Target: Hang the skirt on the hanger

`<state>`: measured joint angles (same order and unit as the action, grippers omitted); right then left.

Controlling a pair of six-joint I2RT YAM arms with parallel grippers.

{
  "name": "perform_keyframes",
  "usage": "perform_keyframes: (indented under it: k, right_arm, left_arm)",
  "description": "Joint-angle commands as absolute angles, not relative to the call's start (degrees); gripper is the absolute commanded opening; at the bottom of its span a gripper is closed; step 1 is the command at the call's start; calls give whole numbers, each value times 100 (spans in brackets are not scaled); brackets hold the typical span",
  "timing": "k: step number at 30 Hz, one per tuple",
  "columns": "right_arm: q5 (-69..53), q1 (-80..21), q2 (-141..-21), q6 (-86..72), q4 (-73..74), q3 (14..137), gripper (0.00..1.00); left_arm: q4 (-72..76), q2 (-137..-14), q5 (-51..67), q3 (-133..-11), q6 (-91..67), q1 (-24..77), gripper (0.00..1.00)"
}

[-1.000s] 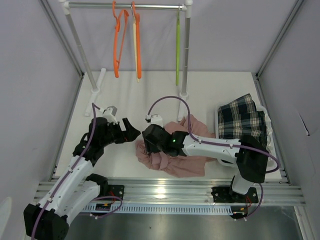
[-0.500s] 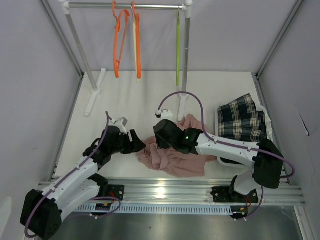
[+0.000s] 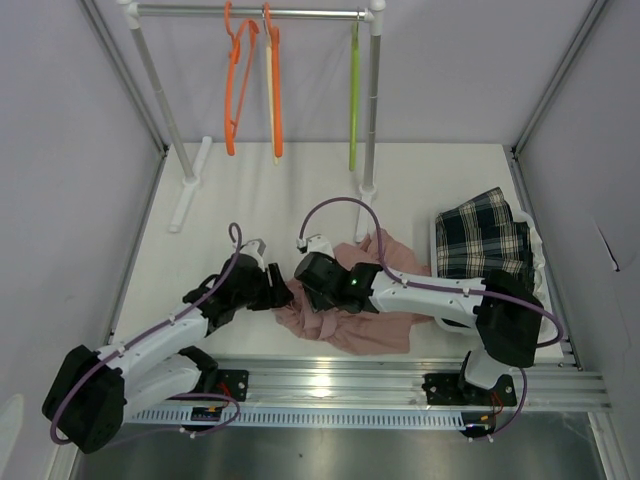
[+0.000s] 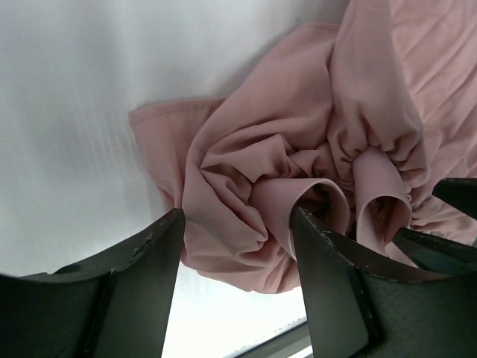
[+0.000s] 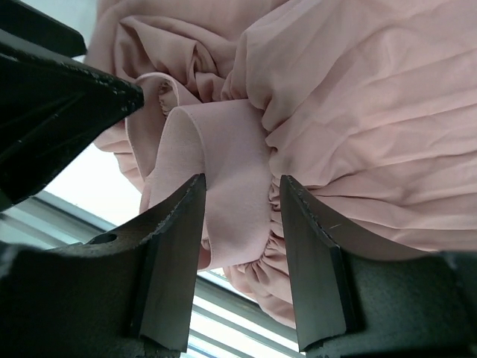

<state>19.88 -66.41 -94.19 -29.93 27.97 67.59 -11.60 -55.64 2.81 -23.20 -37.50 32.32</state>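
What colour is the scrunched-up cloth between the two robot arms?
The cloth is pale pink, clearest in the right wrist view.

Pink garment [image 4: 298, 149] — soft, matt cloth

pink garment [image 3: 350, 325] crumpled on table [image 3: 260, 200]; orange hangers [image 3: 233, 100], green hanger [image 3: 354, 100] on rail [image 3: 250, 12].

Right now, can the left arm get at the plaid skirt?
Probably not: the skirt lies far right, with the pink garment and the right arm between it and the left gripper.
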Motion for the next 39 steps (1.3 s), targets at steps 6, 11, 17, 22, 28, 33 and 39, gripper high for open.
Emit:
perform_keyframes:
  k: [6,11,17,22,28,33,39]
  right_arm:
    - [2416,-6776,-9712,-2830,3032,7189,50]
    - [2540,-6873,-9677,-2804,3103,7268,49]
    - [2645,-6934,-9685,-2742,3199,7426,50]
    - [2698,-6943,-9764,-2725,3217,7462,50]
    - [2663,-6952,-9879,-2707,3208,7550,49]
    - [2566,-6970,-9993,-2663,3173,7655,48]
    - [2663,-6961,-10265,-2689,3225,7664,44]
  left_arm:
    - [-905,-5959,26,-2610,-3463,3340,60]
    - [-1177,-6135,-430,-2926,-3235,3621,56]
    - [-1362,-6134,-685,-3155,-3147,3858,60]
    - [-1424,-6345,-782,-3296,-3059,3911,59]
    - [-1441,-6495,-773,-3331,-2989,3955,56]
    - [-1494,-6539,-756,-3375,-2944,3981,52]
    - [-1406,-6679,-598,-3340,-2936,3990,44]
